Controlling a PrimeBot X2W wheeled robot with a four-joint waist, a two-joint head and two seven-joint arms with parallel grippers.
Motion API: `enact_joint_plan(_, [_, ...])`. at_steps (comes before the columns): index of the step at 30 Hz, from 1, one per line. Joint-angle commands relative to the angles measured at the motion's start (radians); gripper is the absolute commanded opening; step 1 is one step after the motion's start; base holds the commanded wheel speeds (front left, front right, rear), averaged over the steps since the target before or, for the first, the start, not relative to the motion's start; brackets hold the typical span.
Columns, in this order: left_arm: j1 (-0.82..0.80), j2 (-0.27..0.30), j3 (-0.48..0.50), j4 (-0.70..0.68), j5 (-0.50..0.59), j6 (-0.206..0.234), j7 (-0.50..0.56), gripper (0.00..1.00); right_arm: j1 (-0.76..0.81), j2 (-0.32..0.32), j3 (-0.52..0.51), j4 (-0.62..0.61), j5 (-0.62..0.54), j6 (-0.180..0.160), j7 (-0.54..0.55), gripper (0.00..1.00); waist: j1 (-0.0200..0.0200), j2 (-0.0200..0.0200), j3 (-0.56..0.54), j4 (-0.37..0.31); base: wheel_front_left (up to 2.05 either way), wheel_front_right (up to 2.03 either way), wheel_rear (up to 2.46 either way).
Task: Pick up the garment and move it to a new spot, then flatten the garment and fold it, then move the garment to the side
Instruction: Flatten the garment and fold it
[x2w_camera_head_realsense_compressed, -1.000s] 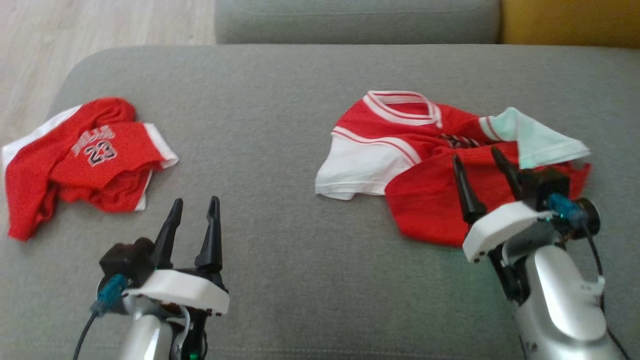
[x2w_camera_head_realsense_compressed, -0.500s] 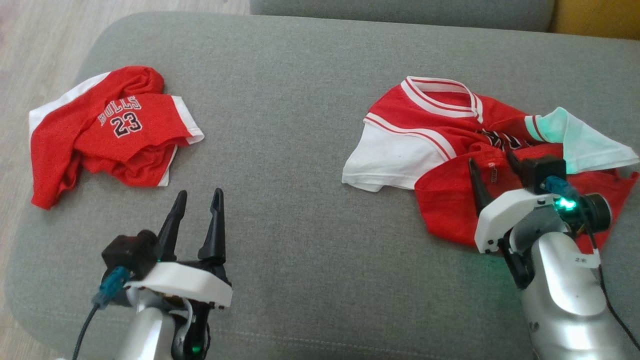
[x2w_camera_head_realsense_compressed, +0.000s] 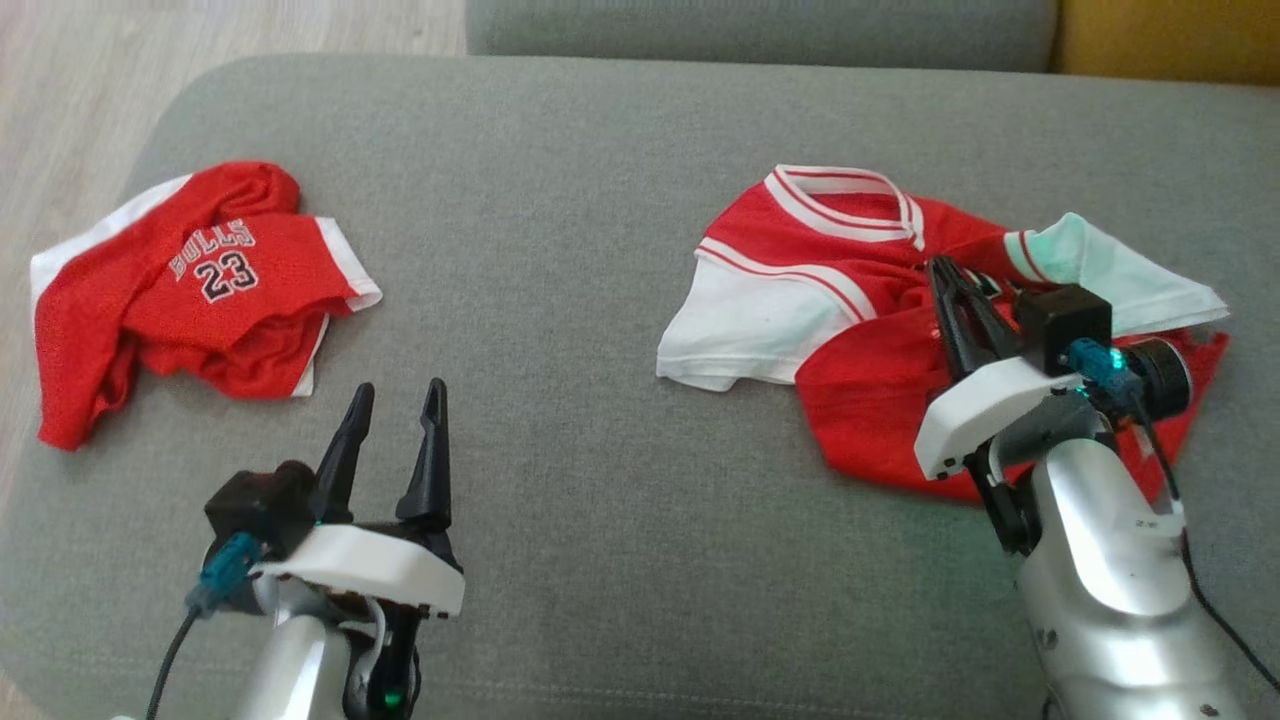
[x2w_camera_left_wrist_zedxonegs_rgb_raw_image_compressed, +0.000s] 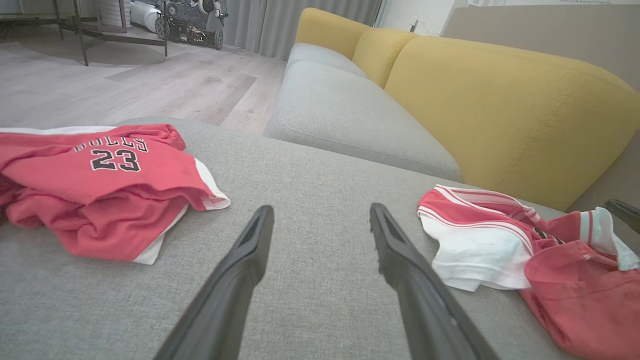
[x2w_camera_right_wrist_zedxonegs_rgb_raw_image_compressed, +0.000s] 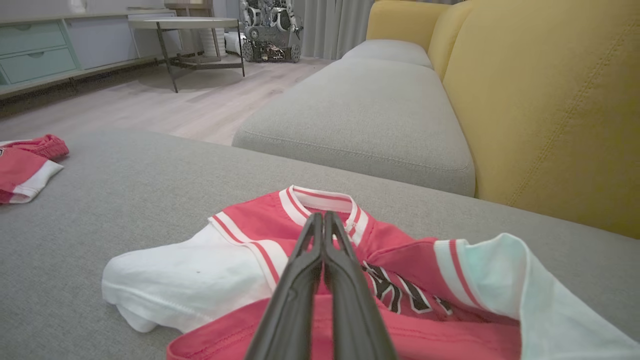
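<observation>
Progress is barely step one: near me the left claw (x2w_camera_head_realsense_compressed: 398, 390) hangs released over bare sofa cushion (x2w_camera_head_realsense_compressed: 600, 450), and the right claw (x2w_camera_head_realsense_compressed: 942, 272) is clenched with its tips above the red folds of the garment (x2w_camera_head_realsense_compressed: 760, 330), with no cloth pinched between them. Garment lies crumpled on the cushion's right side, not yet lifted; move, flatten, fold and set-aside all remain.

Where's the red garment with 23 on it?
In the head view, the 23 garment lies crumpled at the left end of the grey cushion, just ahead and left of the open left gripper, well apart from the red-and-white garment on the right.
</observation>
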Motion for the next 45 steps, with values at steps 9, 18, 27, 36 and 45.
enact_joint_plan(9, [-0.013,0.008,0.033,-0.034,0.003,0.009,-0.012,1.0,0.052,-0.001,0.015,-0.174,0.107,0.002,-0.063,0.0,0.0,0.0,-0.071,-0.029,0.0,0.0,0.0])
enact_joint_plan(18, [0.028,0.008,0.05,-0.057,-0.003,0.015,-0.012,1.0,0.326,-0.001,-0.077,-0.358,0.15,0.002,-0.079,0.0,0.0,0.0,-0.109,-0.06,0.0,0.0,0.0])
enact_joint_plan(27, [0.056,0.008,0.05,-0.055,0.014,0.012,-0.012,1.0,0.407,-0.001,-0.086,-0.395,0.145,0.002,-0.04,1.0,0.0,0.0,-0.111,-0.083,0.0,0.0,0.0])
enact_joint_plan(36, [0.025,0.008,0.032,-0.052,0.004,0.008,-0.012,1.0,0.298,-0.001,-0.035,-0.376,-0.081,0.002,0.058,1.0,0.0,0.0,-0.069,-0.055,0.0,0.0,0.0])
enact_joint_plan(45, [-0.02,0.008,0.012,-0.047,-0.012,0.0,-0.012,1.0,0.081,-0.151,0.095,-0.168,-0.158,0.002,0.176,1.0,0.0,0.0,0.004,0.01,0.0,0.0,0.0])
